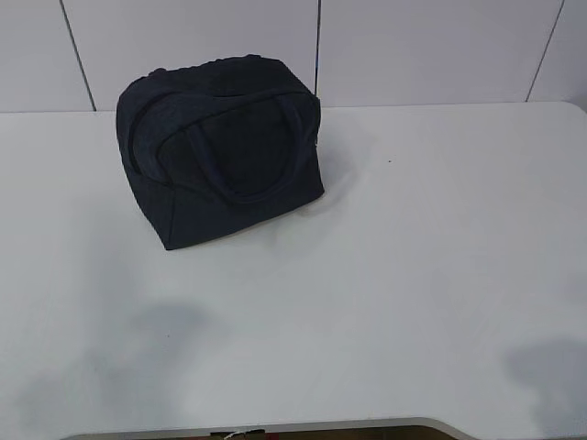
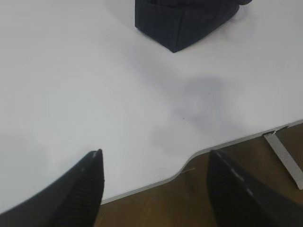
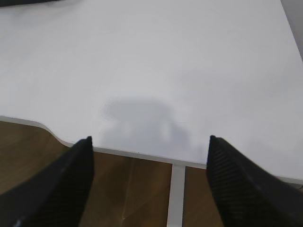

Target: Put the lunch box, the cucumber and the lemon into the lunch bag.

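Note:
The dark navy lunch bag (image 1: 220,147) stands at the back left of the white table (image 1: 385,275), its loop handle lying on the side that faces the camera; its opening does not show. One corner of the lunch bag (image 2: 182,21) shows at the top of the left wrist view. My left gripper (image 2: 155,163) hangs open over the table's front edge, nothing between its fingers. My right gripper (image 3: 149,146) is open too, above the front edge, empty. Neither arm appears in the exterior view. The lunch box, the cucumber and the lemon are out of view.
The table's front edge (image 2: 227,142) has a curved cut-out, with brown floor (image 3: 128,194) below it. A white frame bar (image 3: 176,194) runs under the edge. White wall panels (image 1: 413,46) stand behind the table.

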Tool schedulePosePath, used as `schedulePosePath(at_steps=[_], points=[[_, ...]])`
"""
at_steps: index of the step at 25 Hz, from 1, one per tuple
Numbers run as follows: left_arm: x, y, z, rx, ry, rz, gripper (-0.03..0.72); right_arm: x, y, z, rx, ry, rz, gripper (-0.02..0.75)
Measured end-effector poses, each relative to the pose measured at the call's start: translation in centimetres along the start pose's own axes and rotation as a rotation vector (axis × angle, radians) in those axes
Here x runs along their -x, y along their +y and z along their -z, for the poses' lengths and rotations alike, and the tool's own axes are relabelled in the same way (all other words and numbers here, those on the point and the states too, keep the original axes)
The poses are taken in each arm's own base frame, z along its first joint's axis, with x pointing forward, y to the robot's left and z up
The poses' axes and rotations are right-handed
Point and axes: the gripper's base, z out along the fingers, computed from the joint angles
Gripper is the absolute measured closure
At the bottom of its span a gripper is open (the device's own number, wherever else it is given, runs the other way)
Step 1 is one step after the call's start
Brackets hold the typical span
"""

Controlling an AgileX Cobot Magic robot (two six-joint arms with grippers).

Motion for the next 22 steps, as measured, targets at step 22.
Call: schedulePosePath(at_steps=[22], points=[[-0.06, 0.37, -0.06, 0.04, 0.005, -0.028, 0.203, -0.02, -0.23, 0.0, -0.025, 0.003, 0.009, 0.15]])
